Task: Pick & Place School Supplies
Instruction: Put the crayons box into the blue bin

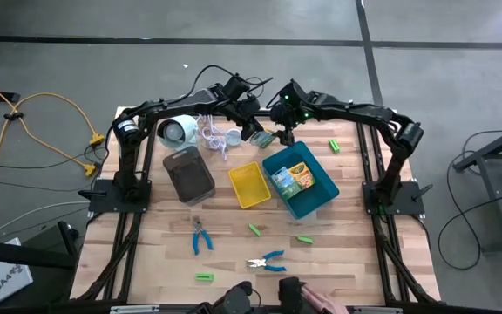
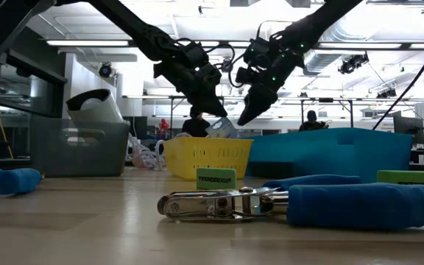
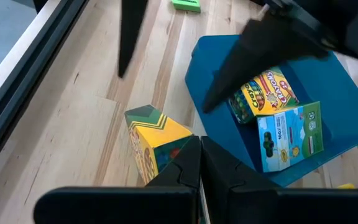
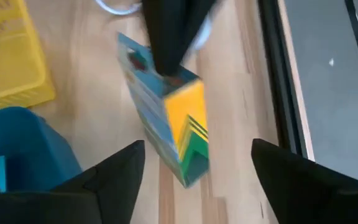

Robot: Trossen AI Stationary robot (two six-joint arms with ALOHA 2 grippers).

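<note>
Blue-handled metal pliers [image 2: 285, 204] lie nearest on the wooden counter [image 1: 234, 262]. Farther back, the left claw [image 3: 199, 158] is clamped on a yellow-and-green cardboard crayon box [image 4: 169, 127], held beside the blue plastic tray [image 1: 321, 199]. The right claw [image 4: 194, 168] stands spread wide, its fingers flanking that box without touching.

Two black jointed arms with looping black cables, green indicator lights, and tapered matte-black pincer fingers [image 4: 117, 177].

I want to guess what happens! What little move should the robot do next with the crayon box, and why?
Probably carry it over the blue tray and let go. The left gripper is pinching the crayon box above bare table, the right gripper hangs open beside it, and two boxes already lie in that tray.
</note>
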